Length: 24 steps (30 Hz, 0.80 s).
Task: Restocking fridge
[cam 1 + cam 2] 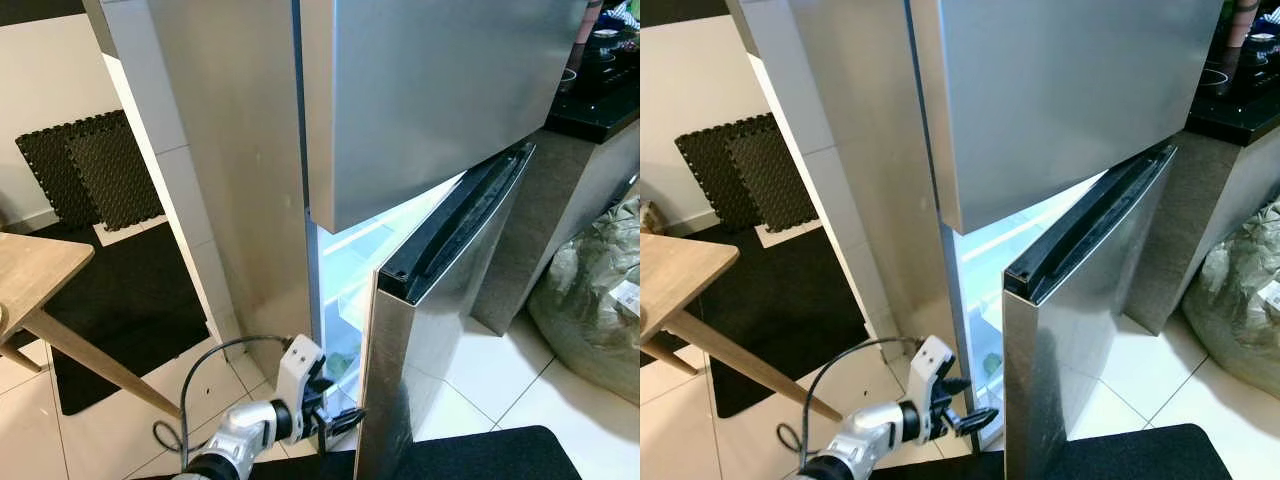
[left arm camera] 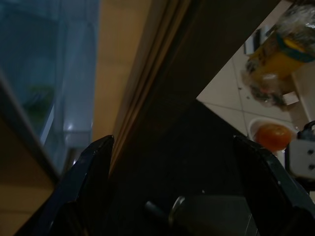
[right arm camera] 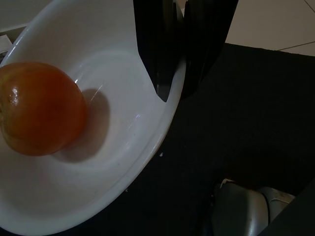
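pinching white bowl (image 3: 98,162) rim with right gripper (image 3: 177,73); spreading left gripper (image 1: 335,420) empty, nearer, straddling fridge door (image 1: 450,330) edge.

silver fridge (image 1: 430,110), tomato, white bowl (image 3: 133,147)

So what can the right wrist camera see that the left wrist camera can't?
Right wrist view: the right end effector up close, shut on the rim of the white bowl, and a black mat underneath.
Left wrist view: the left end effector open around the fridge door's edge, the lit fridge inside, and a clear bag holding something yellow.
Both: the bowl with the tomato in it, and white floor tiles.
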Tool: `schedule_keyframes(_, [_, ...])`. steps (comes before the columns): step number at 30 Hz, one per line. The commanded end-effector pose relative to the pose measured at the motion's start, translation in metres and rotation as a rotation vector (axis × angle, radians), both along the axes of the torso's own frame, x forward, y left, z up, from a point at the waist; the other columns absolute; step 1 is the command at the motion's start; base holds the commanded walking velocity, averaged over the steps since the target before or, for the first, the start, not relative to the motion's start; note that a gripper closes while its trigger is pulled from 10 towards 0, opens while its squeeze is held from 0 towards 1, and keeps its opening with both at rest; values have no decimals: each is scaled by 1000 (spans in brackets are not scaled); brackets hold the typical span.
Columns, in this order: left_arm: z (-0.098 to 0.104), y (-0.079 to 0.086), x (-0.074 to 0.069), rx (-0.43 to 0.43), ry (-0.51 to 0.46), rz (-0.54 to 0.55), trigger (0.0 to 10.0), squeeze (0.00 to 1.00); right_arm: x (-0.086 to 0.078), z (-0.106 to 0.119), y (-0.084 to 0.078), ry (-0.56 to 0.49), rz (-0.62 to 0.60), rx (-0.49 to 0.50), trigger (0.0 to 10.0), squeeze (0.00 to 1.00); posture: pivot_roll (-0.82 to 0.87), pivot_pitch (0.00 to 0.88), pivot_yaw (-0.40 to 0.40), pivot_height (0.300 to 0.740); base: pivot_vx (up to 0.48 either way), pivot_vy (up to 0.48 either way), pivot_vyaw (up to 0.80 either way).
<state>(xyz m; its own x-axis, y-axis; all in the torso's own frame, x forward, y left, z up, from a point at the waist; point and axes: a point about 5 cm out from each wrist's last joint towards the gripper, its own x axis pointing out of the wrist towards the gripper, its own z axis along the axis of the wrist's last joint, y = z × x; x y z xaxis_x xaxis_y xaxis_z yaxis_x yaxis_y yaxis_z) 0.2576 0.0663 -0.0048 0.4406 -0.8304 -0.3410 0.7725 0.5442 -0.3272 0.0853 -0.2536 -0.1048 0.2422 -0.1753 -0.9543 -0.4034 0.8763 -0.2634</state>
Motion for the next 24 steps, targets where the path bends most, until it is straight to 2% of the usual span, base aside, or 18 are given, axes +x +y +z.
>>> schedule_keyframes(1, [-11, 16, -6, 69, 38, 32, 10000, 0, 3, 0, 1, -10, 6, 3, 10000, 0, -156, 0, 53, 740, 0, 0, 0])
schedule_keyframes(3, [-20, 24, -11, 116, 65, 58, 10000, 0, 2, 0, 2, -10, 5, 5, 10000, 0, -157, 0, 54, 740, 0, 0, 0])
schedule_keyframes(5, [-31, 37, -19, 160, 122, 144, 10000, 0, 2, 0, 3, -6, 3, 10, 10000, 0, -157, 0, 54, 740, 0, 0, 0])
schedule_keyframes(6, [-31, 37, -19, 160, 122, 144, 10000, 0, 2, 0, 3, -6, 3, 10, 10000, 0, -157, 0, 54, 740, 0, 0, 0])
schedule_keyframes(8, [-41, 49, -27, 199, 180, 236, 10000, 0, 0, -1, 4, 2, 3, 11, 10000, 0, -157, 0, 55, 740, 0, 0, 0])
schedule_keyframes(9, [-41, 49, -27, 199, 180, 236, 10000, 0, 0, -1, 4, 2, 3, 11, 10000, 0, -157, 0, 55, 740, 0, 0, 0])
schedule_keyframes(12, [-59, 70, -45, 291, 285, 389, 10000, 0, -3, -2, 4, 23, -5, 7, 10000, 0, -158, 0, 56, 740, 0, 0, 0])
schedule_keyframes(15, [-72, 82, -65, 378, 353, 449, 10000, 0, -6, -3, 5, 36, -7, 5, 10000, 0, -160, 0, 58, 740, 0, 0, 0])
schedule_keyframes(16, [-72, 82, -65, 378, 353, 449, 10000, 0, -6, -3, 5, 36, -7, 5, 10000, 0, -160, 0, 58, 740, 0, 0, 0])
schedule_keyframes(18, [-80, 90, -80, 405, 418, 515, 10000, 0, -7, -3, 5, 36, -5, 7, 10000, 0, -163, 0, 59, 740, 0, 0, 0])
schedule_keyframes(19, [-80, 90, -80, 405, 418, 515, 10000, 0, -7, -3, 5, 36, -5, 7, 10000, 0, -163, 0, 59, 740, 0, 0, 0])
schedule_keyframes(20, [-86, 96, -90, 422, 463, 561, 10000, 0, -8, -3, 6, 36, -4, 8, 10000, 0, -162, 0, 58, 740, 0, 0, 0])
schedule_keyframes(21, [-86, 96, -90, 422, 463, 561, 10000, 0, -8, -3, 6, 36, -4, 8, 10000, 0, -162, 0, 58, 740, 0, 0, 0])
schedule_keyframes(22, [-91, 102, -103, 441, 516, 605, 10000, 0, -8, -3, 6, 38, -2, 9, 10000, 0, -162, 0, 58, 740, 0, 0, 0])
schedule_keyframes(23, [-99, 110, -123, 488, 583, 645, 10000, 0, -9, -3, 6, 41, 1, 8, 10000, 0, -158, 0, 54, 740, 0, 0, 0])
schedule_keyframes(24, [-99, 110, -123, 488, 583, 645, 10000, 0, -9, -3, 6, 41, 1, 8, 10000, 0, -158, 0, 54, 740, 0, 0, 0])
